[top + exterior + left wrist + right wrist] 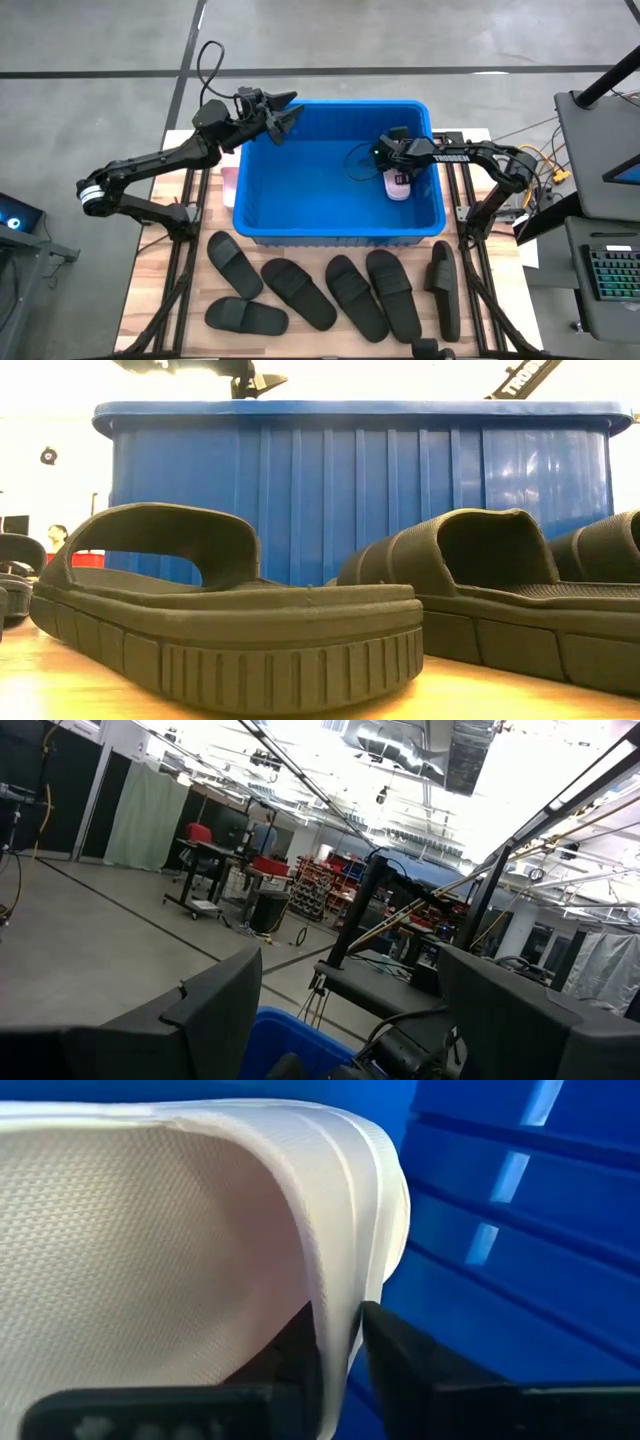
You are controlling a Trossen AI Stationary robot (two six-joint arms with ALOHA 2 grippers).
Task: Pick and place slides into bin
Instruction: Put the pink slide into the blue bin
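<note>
Now pink slide (200, 1230) between right gripper (340, 1350) fingers.

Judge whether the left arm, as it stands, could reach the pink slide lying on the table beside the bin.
Probably yes. The left gripper hovers open over the bin's far left corner, holding nothing, and the pink slide lies just outside that wall, partly under the arm, with nothing covering it.

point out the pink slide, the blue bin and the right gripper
pink slide (398, 186): high view, its sole inside the bin
blue bin (340, 234): high view, its near rim
right gripper (340, 1342): right wrist view, between fingertips at the strap's edge
</note>
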